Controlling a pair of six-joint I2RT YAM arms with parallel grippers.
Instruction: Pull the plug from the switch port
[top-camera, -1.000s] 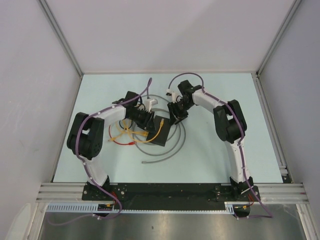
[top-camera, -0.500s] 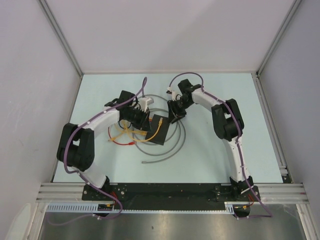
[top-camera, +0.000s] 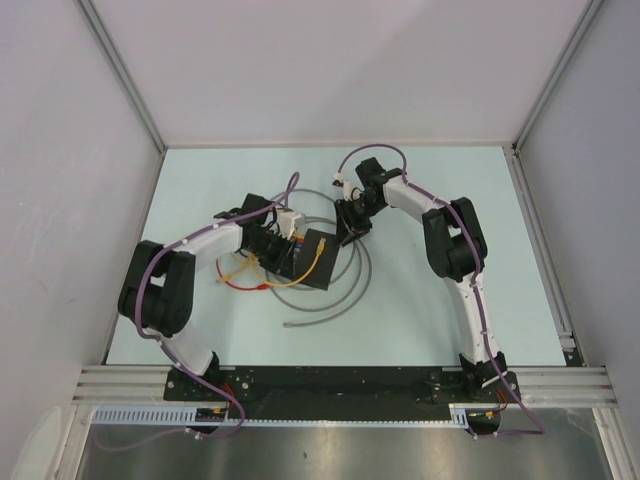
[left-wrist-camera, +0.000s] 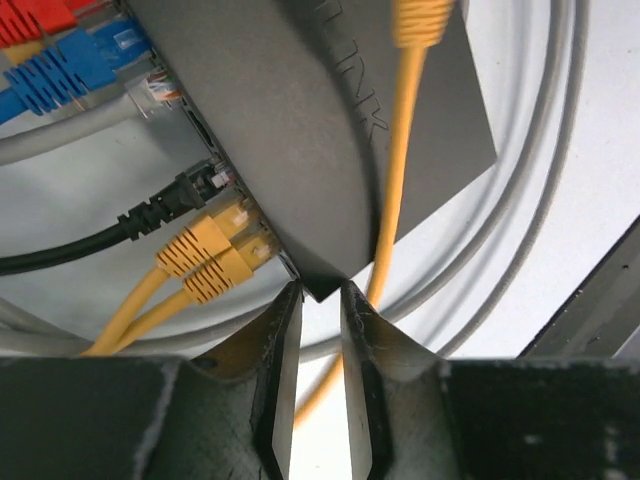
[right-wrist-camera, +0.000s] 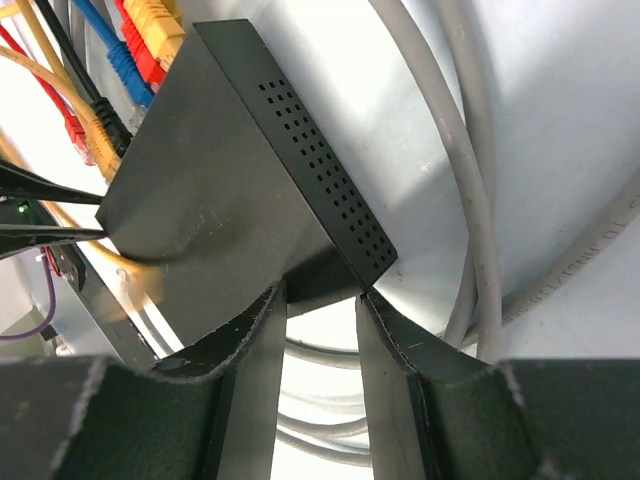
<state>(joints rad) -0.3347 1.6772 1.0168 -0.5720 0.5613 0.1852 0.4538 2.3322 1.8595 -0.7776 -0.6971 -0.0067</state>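
The switch (top-camera: 320, 262) is a flat black box lying among cables at mid-table. Several plugs sit in its port edge: two yellow plugs (left-wrist-camera: 222, 255), a black plug (left-wrist-camera: 188, 192), a clear plug on a grey cable (left-wrist-camera: 150, 90), blue plugs (left-wrist-camera: 58, 72) and red ones (left-wrist-camera: 40, 15). My left gripper (left-wrist-camera: 318, 292) is shut on the switch's corner (left-wrist-camera: 322, 282), right beside the yellow plugs. From the opposite side, my right gripper (right-wrist-camera: 320, 292) is shut across the switch's thickness at its vented corner (right-wrist-camera: 345, 255). No plug is between either pair of fingers.
A grey cable (top-camera: 330, 300) coils in loops around and under the switch. A yellow cable (left-wrist-camera: 398, 170) lies across the switch's top. Loose yellow and red cables (top-camera: 240, 275) spread to the left of it. Grey walls enclose the pale table (top-camera: 450, 330).
My left gripper has shifted slightly left at the switch's corner and its jaws have narrowed. The left elbow swung out. The right gripper narrowed slightly and stayed in place.
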